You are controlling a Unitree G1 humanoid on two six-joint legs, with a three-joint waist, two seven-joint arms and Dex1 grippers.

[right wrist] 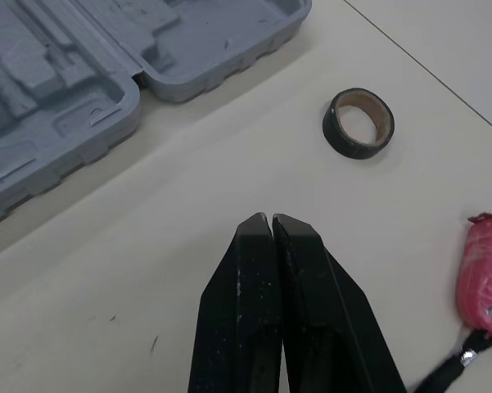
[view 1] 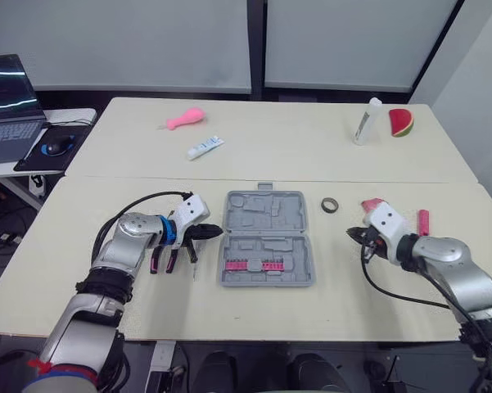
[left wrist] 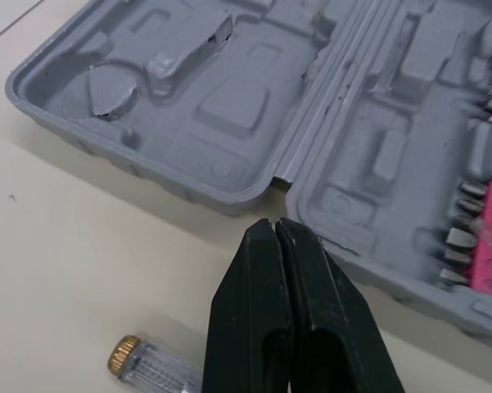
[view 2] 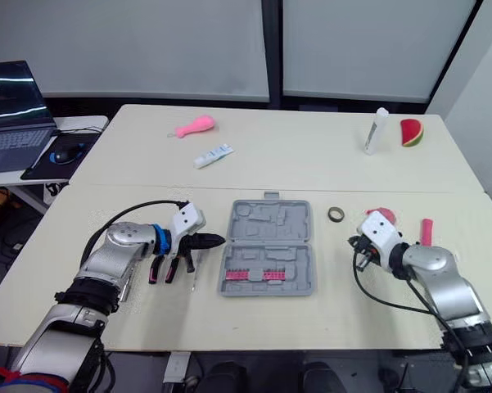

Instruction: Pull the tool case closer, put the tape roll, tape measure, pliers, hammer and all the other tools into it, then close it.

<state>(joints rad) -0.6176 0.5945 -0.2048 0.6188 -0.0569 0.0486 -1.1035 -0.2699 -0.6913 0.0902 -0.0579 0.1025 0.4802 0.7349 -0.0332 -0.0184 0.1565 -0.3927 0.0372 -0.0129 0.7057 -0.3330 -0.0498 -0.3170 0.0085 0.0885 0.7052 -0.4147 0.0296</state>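
Observation:
The grey tool case (view 1: pixel 266 238) lies open on the table between my arms, with a pink strip of bits (view 1: pixel 251 265) in its near half. My left gripper (view 1: pixel 215 232) is shut and empty, its tip just left of the case's hinge edge (left wrist: pixel 282 182). Pink-handled pliers (view 1: pixel 162 260) and a clear-handled screwdriver (left wrist: pixel 151 366) lie under my left wrist. My right gripper (view 1: pixel 354 233) is shut and empty, to the right of the case. The black tape roll (right wrist: pixel 358 122) lies beyond it. A pink tape measure (right wrist: pixel 484 278) sits by my right wrist.
A pink-handled tool (view 1: pixel 423 222) lies at the right. On the far table are a pink toy (view 1: pixel 185 119), a white tube (view 1: pixel 205 147), a white bottle (view 1: pixel 367 121) and a watermelon slice toy (view 1: pixel 401 122). A laptop (view 1: pixel 8 106) and a mouse (view 1: pixel 56 148) sit on a side desk at the left.

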